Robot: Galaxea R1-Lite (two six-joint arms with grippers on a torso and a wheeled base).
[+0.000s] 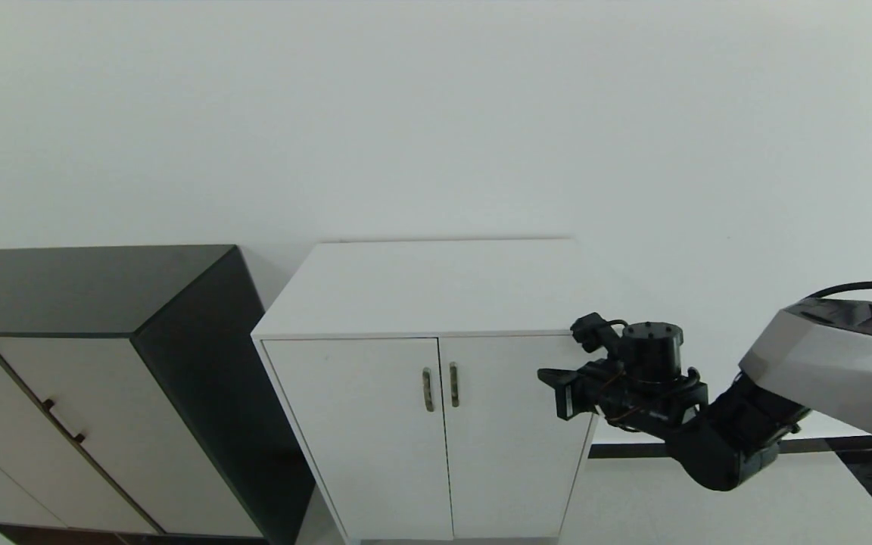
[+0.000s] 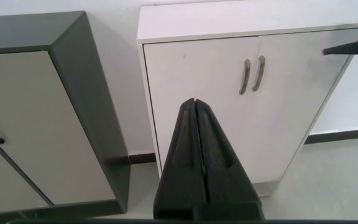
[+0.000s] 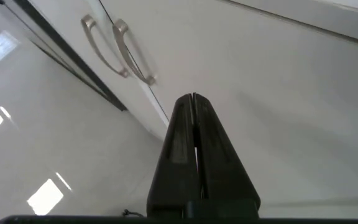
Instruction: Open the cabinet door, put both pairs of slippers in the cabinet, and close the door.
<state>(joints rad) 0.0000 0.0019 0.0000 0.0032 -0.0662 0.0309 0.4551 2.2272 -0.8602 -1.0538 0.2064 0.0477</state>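
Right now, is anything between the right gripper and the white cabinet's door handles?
Nothing visible. The right gripper, jaws shut, sits in front of the right door near its outer edge. Just bare door panel lies between it and the two handles at the centre seam.

dark cabinet (image 1: 88, 288), beige doors (image 1: 103, 454) | white wall (image 1: 436, 113) behind | black floor stripe (image 1: 625, 451)

1. The right hand (image 3: 194, 101) holds its fingers pressed together, tips close in front of the white cabinet door (image 3: 272, 93).
2. Two curved metal handles (image 3: 128, 53) flank the seam between the shut doors.
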